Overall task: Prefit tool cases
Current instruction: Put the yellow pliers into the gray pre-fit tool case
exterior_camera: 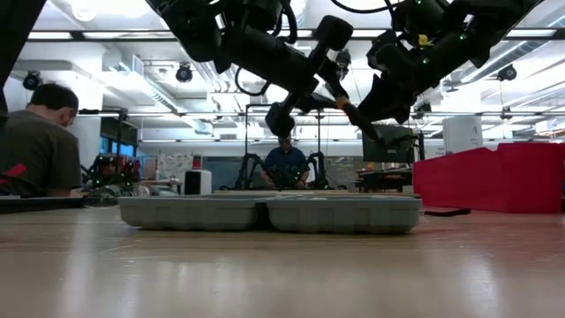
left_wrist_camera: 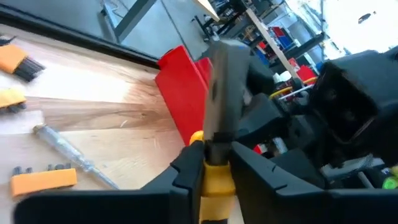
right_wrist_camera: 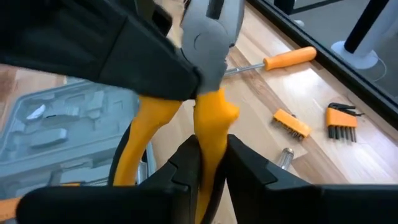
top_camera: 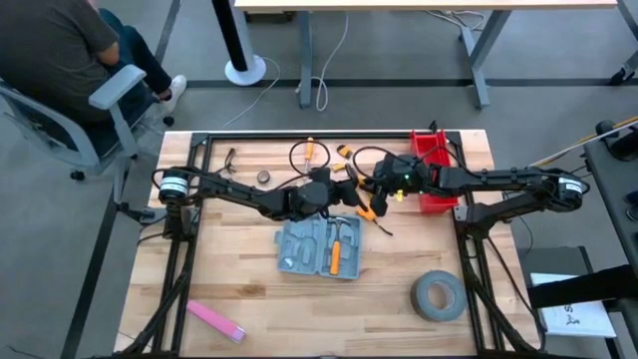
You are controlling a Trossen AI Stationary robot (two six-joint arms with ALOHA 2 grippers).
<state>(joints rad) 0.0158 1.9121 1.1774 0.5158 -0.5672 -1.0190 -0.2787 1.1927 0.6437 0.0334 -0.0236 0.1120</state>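
Pliers [right_wrist_camera: 208, 37] held by both end effectors above tool case [top_camera: 321, 248], red bin [top_camera: 435, 170] nearby

Both arms meet above the table's middle, grippers facing each other.
The left gripper [top_camera: 344, 196] reaches in from the left, raised off the table, its fingers [left_wrist_camera: 186, 168] closed on a yellow handle. The right gripper [top_camera: 371, 199] comes in from the right at the same height, its fingers [right_wrist_camera: 186, 163] clamped on the other yellow handle of the same pliers [right_wrist_camera: 208, 37].
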